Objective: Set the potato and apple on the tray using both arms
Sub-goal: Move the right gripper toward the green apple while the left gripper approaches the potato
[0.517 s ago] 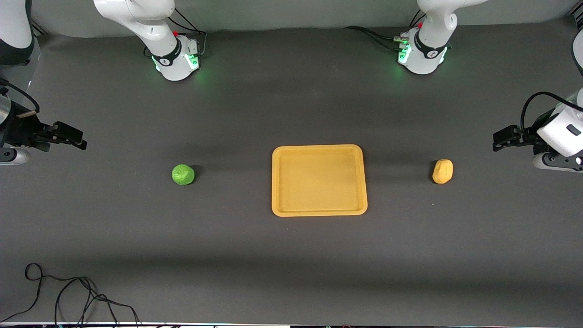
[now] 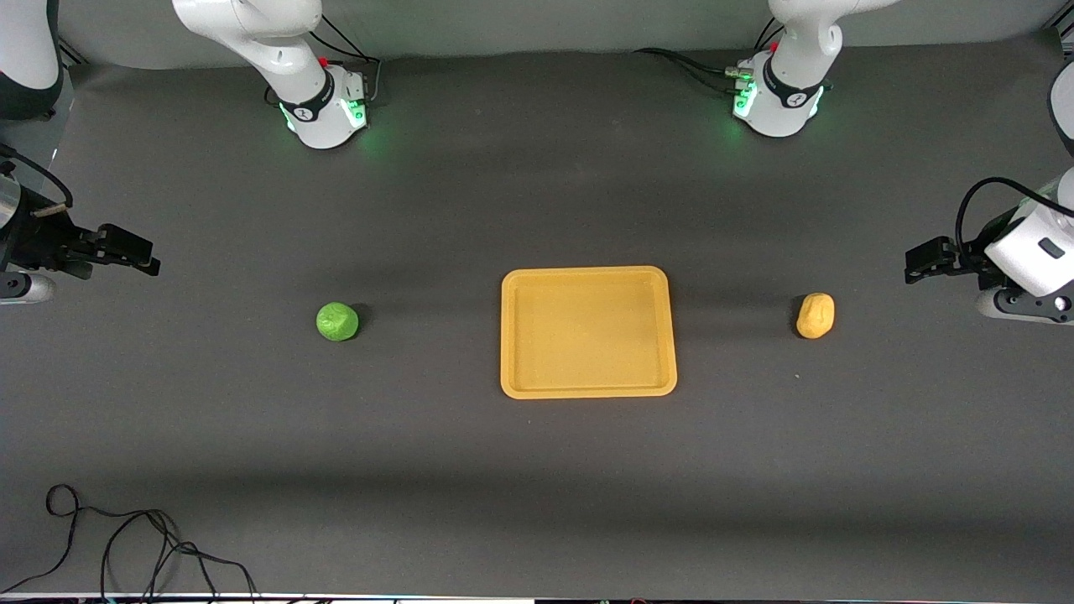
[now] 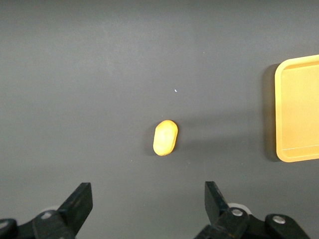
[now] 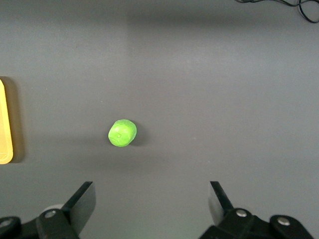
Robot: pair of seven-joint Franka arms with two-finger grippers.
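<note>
Front view had the tray sitting empty mid-table, apple toward the right arm's end, potato toward the left arm's. Left gripper and right gripper both hung spread wide, holding nothing.

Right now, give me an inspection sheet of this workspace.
Surface: dark grey table, flat.
Job's things: tray mid-table, nothing in it; apple toward the right arm's end; potato toward the left arm's end; both apart from the tray.
Clutter: nothing seen.
Grippers: left pincer open, raised near the potato; right pincer open, raised near the apple.
Cables: loose black cable at the table's near edge.
Surroundings: arm bases lit green.
</note>
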